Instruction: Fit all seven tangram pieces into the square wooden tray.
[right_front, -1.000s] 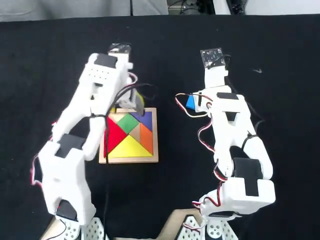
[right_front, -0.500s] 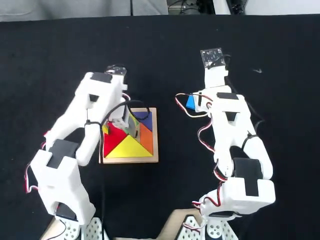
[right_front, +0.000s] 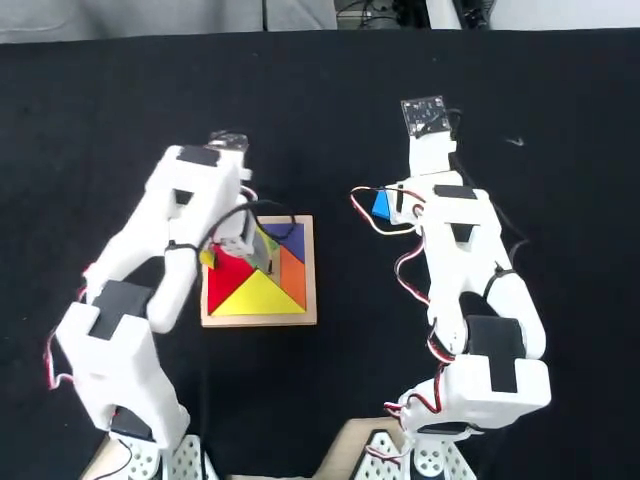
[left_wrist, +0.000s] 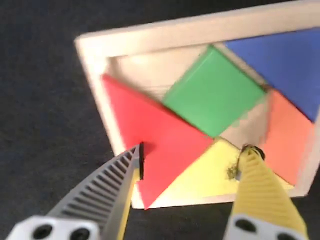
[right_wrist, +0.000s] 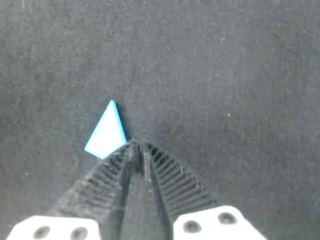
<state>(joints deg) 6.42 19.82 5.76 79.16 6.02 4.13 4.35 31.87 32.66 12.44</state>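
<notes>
The square wooden tray lies left of centre on the black table. In the left wrist view the tray holds a red triangle, a green square, a blue triangle, an orange piece and a yellow triangle. A bare slot shows beside the green square. My left gripper hangs open above the tray's left part. My right gripper is shut with nothing in it, tips next to a light blue triangle, which lies on the cloth.
Black cloth covers the whole table. The right arm stands right of the tray, with open cloth beyond it. Cables and a pale floor show past the table's far edge.
The left arm has drawn back from the tray's far edge and now hangs over the tray's left part, hiding the green square from above. The right arm has not moved.
</notes>
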